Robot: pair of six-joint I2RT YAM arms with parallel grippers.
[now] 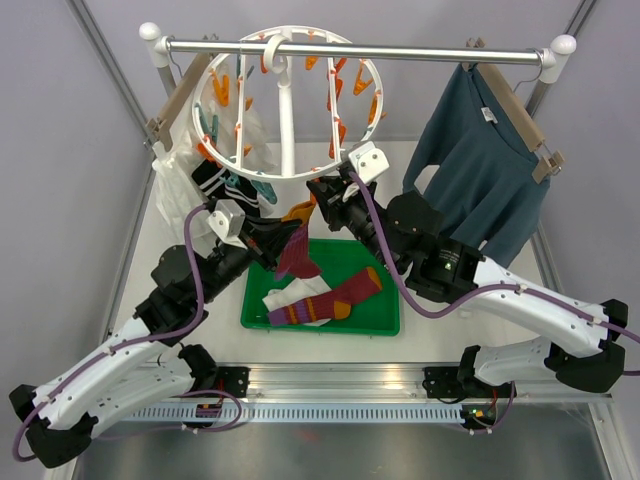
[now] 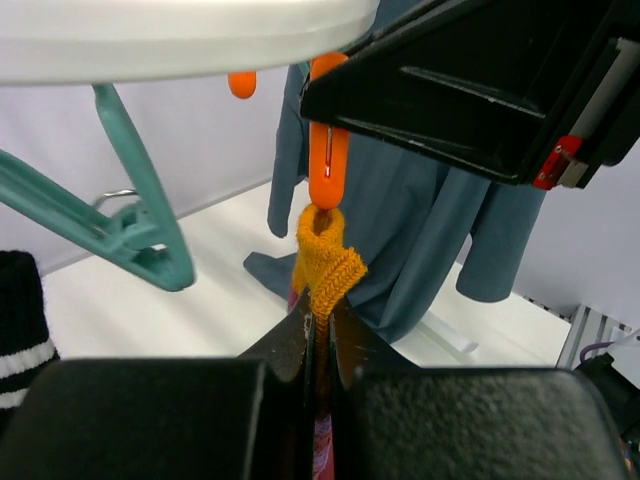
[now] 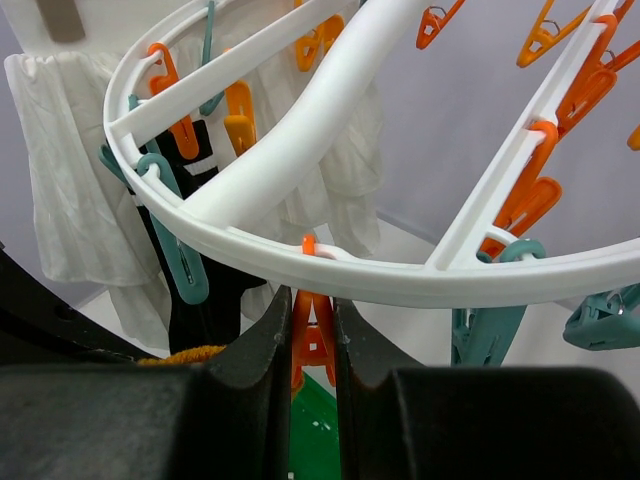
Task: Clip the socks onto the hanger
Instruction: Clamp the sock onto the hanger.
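Your left gripper [image 2: 320, 335] is clamped tight on the maroon-and-orange sock [image 2: 326, 262]. The sock's orange cuff pokes up between the jaws and touches the lower tip of an orange clip [image 2: 328, 170]. Your right gripper [image 3: 312, 305] pinches that clip just under the hanger [image 3: 420, 280] ring. Other socks [image 1: 320, 300] lie in the green tray [image 1: 385, 322].

A metal rail [image 1: 400, 50] with round white ends runs across the back. On its right side a teal-blue shirt [image 1: 490, 170] hangs from a wooden hanger [image 1: 520, 115] — the sleeves fall loosely and the hem comes down near the white table [image 1: 430, 345]. At the left end a second wooden hanger [image 1: 180, 95] carries a thin white garment [image 1: 180, 185]. A green tray [image 1: 378, 312] lies on the table, in the middle and nearer to the front. The walls behind are plain grey-violet.
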